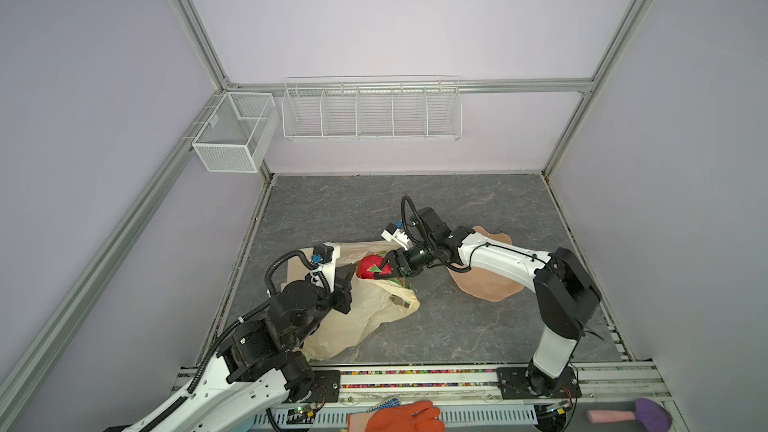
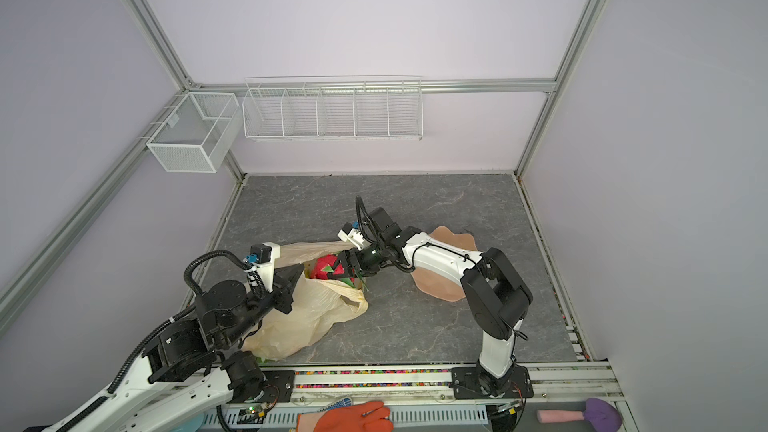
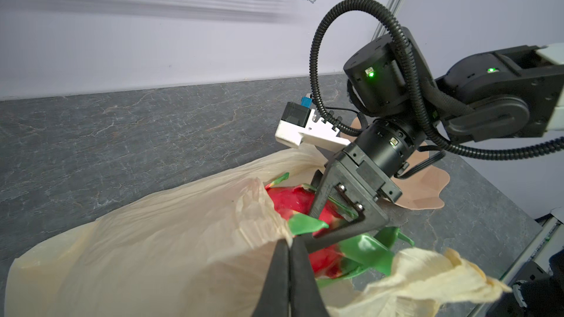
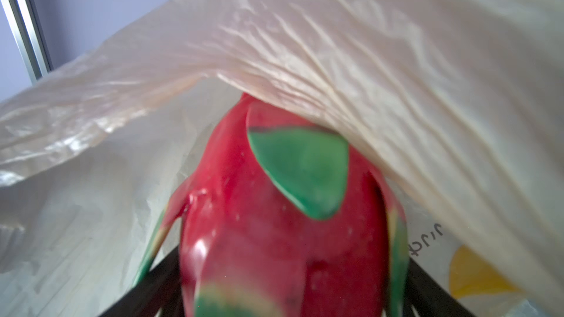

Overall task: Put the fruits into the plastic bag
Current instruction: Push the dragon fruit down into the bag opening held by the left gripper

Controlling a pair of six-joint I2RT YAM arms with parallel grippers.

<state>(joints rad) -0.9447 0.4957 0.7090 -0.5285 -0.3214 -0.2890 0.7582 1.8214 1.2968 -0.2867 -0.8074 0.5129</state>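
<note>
My left tool (image 3: 288, 243) pinches the bag (image 3: 152, 239). My right tool (image 1: 381, 271), spread wide, holds the red fruit (image 4: 274, 224) in the bag's mouth.

Two white arms (image 1: 498, 257), black joints (image 1: 565, 284), ribbed black cables (image 3: 316, 56), green status lights (image 3: 371, 73)

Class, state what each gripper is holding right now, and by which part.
The left gripper pinches the plastic bag by its mouth edge; the right gripper grips the dragon fruit around its body.

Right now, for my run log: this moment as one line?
left gripper: shut on plastic bag | right gripper: spread wide around dragon fruit at bag mouth
</note>
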